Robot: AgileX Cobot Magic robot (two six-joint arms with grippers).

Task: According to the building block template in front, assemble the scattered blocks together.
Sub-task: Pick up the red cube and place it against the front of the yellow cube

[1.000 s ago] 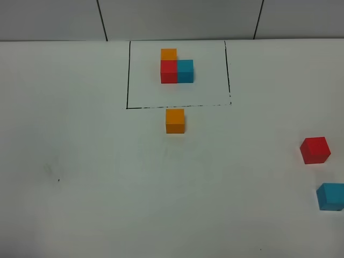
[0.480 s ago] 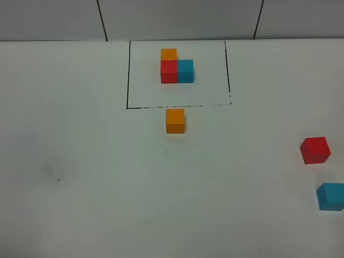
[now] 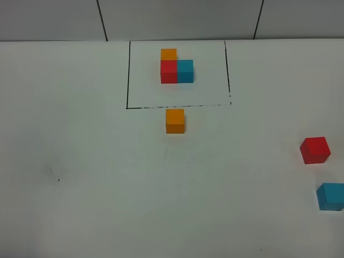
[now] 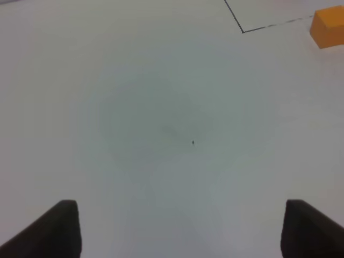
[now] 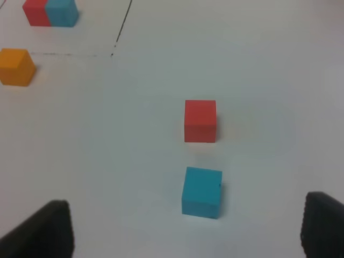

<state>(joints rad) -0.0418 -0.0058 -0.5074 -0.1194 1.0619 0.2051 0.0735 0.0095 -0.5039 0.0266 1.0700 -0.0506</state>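
The template (image 3: 176, 66) is an L of joined orange, red and blue cubes inside a thin black drawn rectangle (image 3: 128, 75) at the back of the table. A loose orange cube (image 3: 175, 121) sits just in front of the rectangle; it also shows in the left wrist view (image 4: 327, 27) and the right wrist view (image 5: 16, 66). A loose red cube (image 3: 315, 150) and a light blue cube (image 3: 330, 196) lie at the right edge, also in the right wrist view, red (image 5: 200, 121) and blue (image 5: 202, 192). My left gripper (image 4: 180, 231) and right gripper (image 5: 185, 234) are open and empty, absent from the exterior view.
The white table (image 3: 107, 188) meets a grey panelled wall (image 3: 177, 19) at the back. A tiny dark speck (image 3: 58, 179) lies on the left part of the table.
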